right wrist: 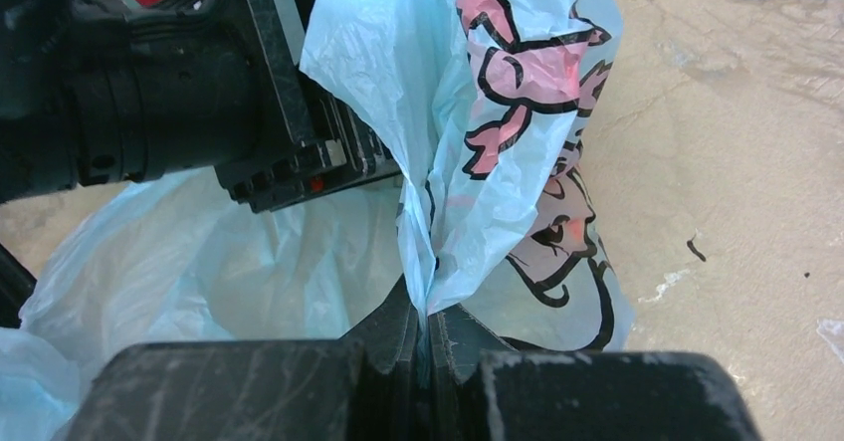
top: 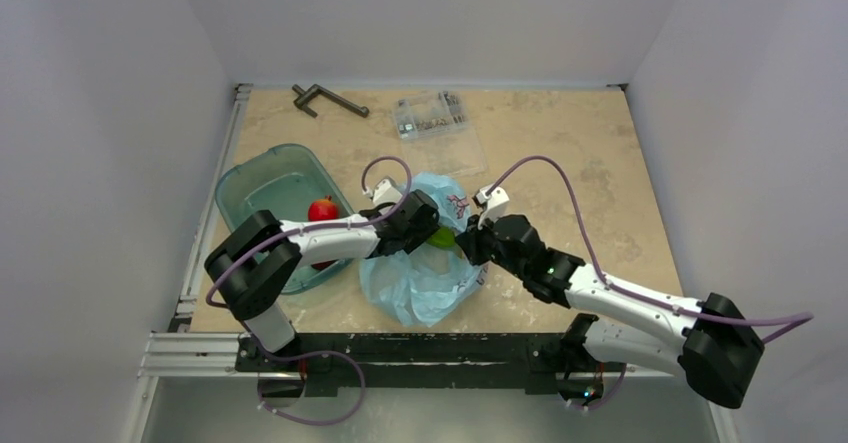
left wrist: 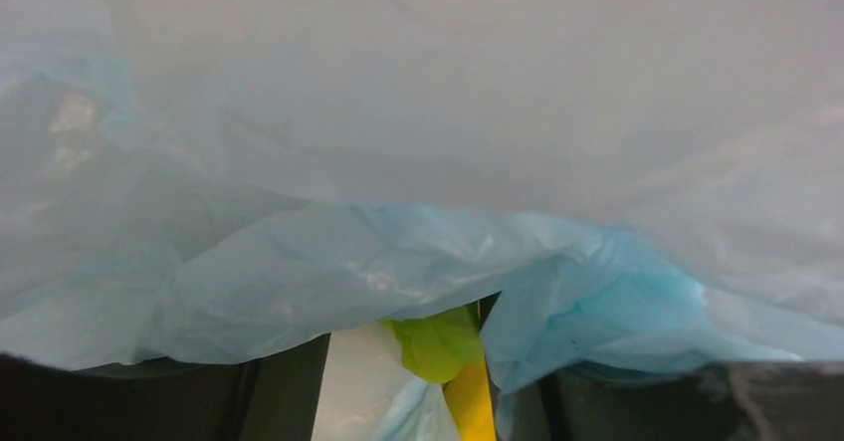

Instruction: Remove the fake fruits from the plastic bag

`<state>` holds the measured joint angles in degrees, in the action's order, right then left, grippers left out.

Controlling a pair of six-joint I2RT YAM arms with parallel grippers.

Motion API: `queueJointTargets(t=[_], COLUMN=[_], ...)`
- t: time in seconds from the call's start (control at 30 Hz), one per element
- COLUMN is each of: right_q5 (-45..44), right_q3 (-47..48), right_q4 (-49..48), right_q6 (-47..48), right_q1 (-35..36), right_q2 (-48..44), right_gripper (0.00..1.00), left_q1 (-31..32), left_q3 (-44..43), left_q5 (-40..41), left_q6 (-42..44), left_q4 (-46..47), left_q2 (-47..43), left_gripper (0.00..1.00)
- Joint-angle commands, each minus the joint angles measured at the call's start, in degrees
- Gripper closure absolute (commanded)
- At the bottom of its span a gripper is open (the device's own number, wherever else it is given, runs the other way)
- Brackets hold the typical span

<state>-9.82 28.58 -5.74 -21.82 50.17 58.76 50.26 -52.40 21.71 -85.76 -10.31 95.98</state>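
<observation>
Pinching a fold of the bag tight, your right gripper lifts the rim to hold the mouth open for your left gripper, which reaches in from the left. Film drapes over its camera, but the gripper stands about half open. The green piece and banana lie just ahead of it, inside the bag at mid-counter. The apple already sits in the tub at left, so two fruits likely remain.

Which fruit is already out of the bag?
The red apple: it sits in the teal tub, while the green piece and yellow banana are inside the plastic bag.
</observation>
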Motion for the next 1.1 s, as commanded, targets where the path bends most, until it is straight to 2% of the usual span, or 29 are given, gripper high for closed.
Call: queueJointTargets(t=[0.0, 0.27, 0.57, 0.83, 1.07], right_q5=[-0.46, -0.83, -4.77, -14.07, -17.86], right_q3=[-1.21, -2.70, -2.88, 0.79, 3.89], right_q4=[-1.92, -1.38, 0.88, 4.92, 4.26], right_q6=[0.22, -2.76, -4.35, -7.19, -6.19], right_q1=[0.01, 0.01, 0.01, 0.01, 0.01], right_q2=[-1.10, -0.29, -1.02, -3.09, -1.67], right_gripper=[1.00, 1.00, 1.00, 1.00, 1.00], left_q1=[-0.49, -0.60, -0.60, -0.69, -0.69], left_q3=[-1.47, -1.33, -1.10, 2.75, 6.02], left_q5=[1.79, -2.15, -10.96, -25.18, -34.80], left_q6=[4.85, 17.56, 24.00, 28.93, 33.61], left_q4=[-1.56, 3.84, 6.51, 5.54, 5.23], left_q2=[0.53, -6.15, -11.91, -15.55, -17.63], left_gripper=[0.51, 0.65, 0.79, 0.82, 0.83])
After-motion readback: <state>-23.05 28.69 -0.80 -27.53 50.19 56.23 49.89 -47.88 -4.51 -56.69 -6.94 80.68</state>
